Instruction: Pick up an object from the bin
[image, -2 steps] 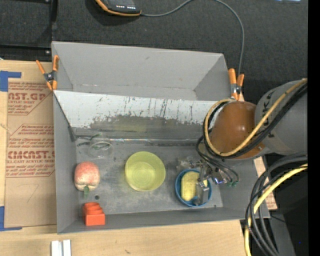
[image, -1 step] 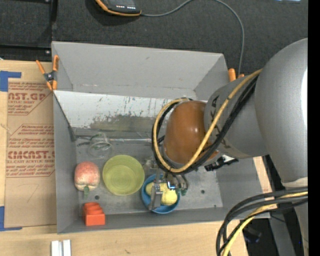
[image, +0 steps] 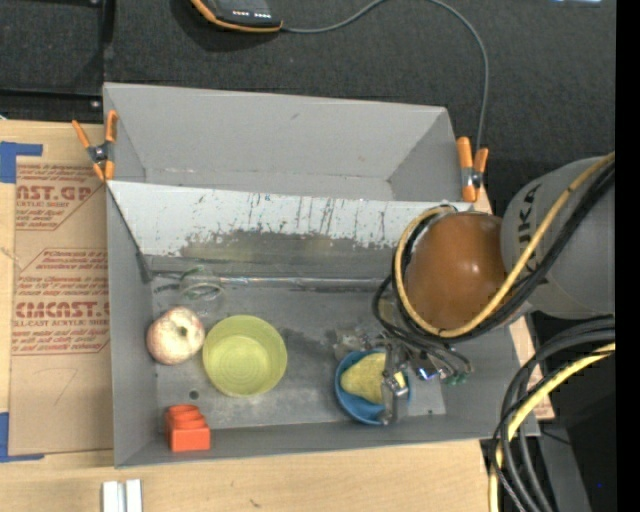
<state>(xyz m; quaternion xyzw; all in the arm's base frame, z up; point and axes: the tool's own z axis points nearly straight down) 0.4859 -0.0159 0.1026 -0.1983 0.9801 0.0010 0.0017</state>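
The item is a small round blue bowl (image: 350, 405), standing upright on the floor of the bin (image: 300, 405) at the 5 o'clock position, near the front wall. It holds a pale yellow, lumpy, rounded object (image: 362, 378) that fills most of the interior and sits toward the 12 o'clock side of the bowl. The blue rim is exposed from 6 o'clock to 9 o'clock. The 3 o'clock side of the bowl is covered by the gripper (image: 395, 385).
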